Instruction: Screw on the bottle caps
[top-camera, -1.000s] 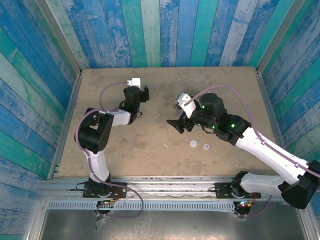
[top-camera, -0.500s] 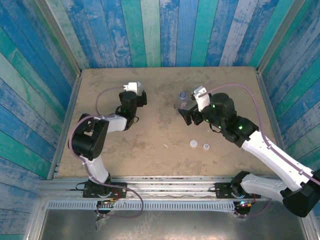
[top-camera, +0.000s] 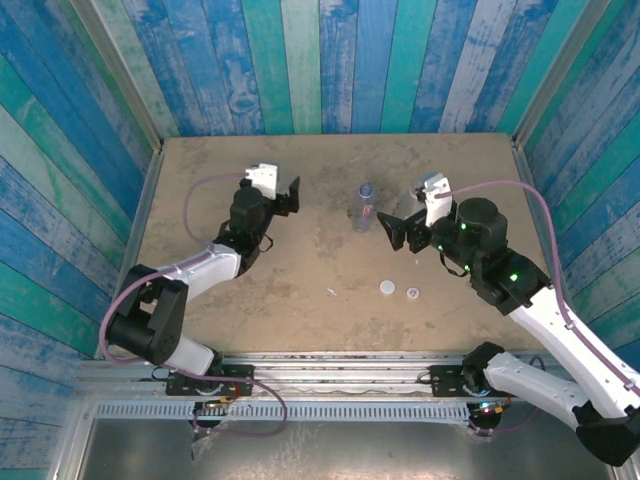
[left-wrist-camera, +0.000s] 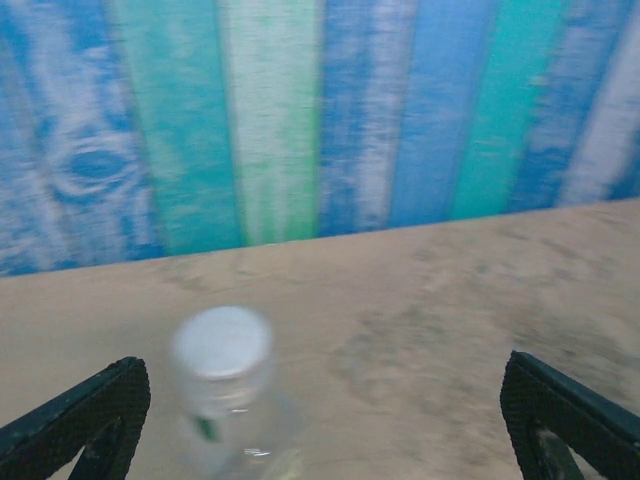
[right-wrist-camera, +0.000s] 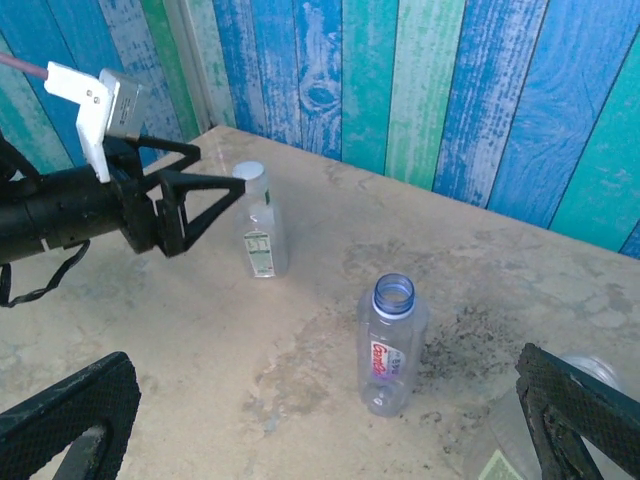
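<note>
A clear bottle (top-camera: 363, 207) with a pink-purple label stands uncapped mid-table; it is also the open bottle (right-wrist-camera: 392, 345) in the right wrist view, ahead of my open right gripper (right-wrist-camera: 320, 430) and apart from it. That right gripper (top-camera: 398, 232) sits just right of it. Two white bottle caps (top-camera: 387, 288) (top-camera: 412, 293) lie loose on the table nearer the arms. A second bottle (right-wrist-camera: 258, 232) wears a white cap; it shows blurred as the capped bottle (left-wrist-camera: 222, 350) ahead of my open left gripper (left-wrist-camera: 320, 430). The left gripper (top-camera: 290, 196) holds nothing. A third bottle (right-wrist-camera: 560, 420) shows at the corner.
The sandy tabletop (top-camera: 300, 300) is walled by blue and green planks (top-camera: 330, 60) at the back and sides. A small pale scrap (top-camera: 330, 292) lies left of the caps.
My right gripper has drawn back to the right, uncovering the open bottle. The left arm has risen, and its jaws have spread a little wider.
</note>
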